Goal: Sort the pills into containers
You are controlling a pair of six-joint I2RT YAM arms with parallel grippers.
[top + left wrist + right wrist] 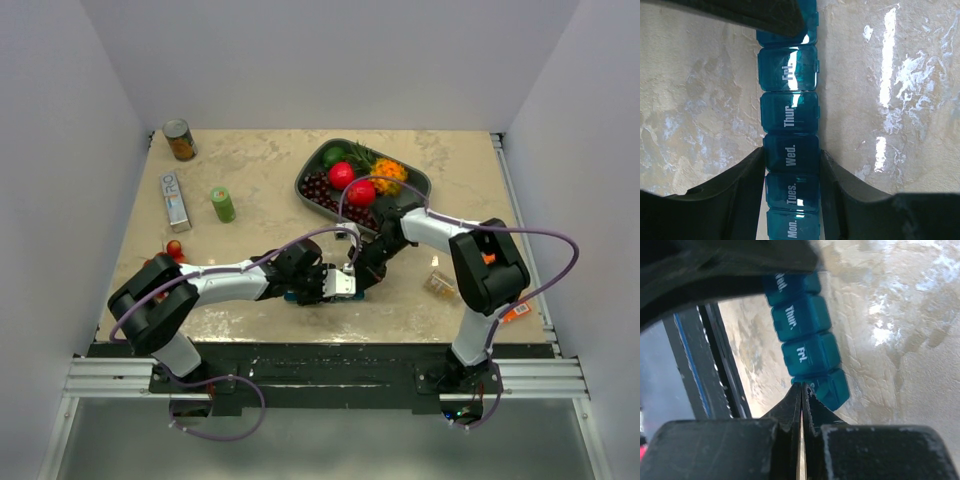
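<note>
The containers are one teal pill-organizer strip [790, 110] lying flat on the table, its lids marked Mon. to Fri. down and shut. My left gripper [791, 155] is shut on it, one finger against each long side at the Wed. compartment. From above, the strip [292, 297] is mostly hidden under the left gripper [335, 283]. My right gripper [802, 386] is shut with nothing in it, its tips touching the edge of the end compartment beyond Fri. on the strip [807, 352]. No pills show in any view.
A dark oval tray [420, 180] of fruit stands behind the grippers. A small clear bottle [440, 283] lies to the right. A can [180, 140], a silver box [175, 200], a green bottle [222, 204] and a red item [174, 248] are on the left.
</note>
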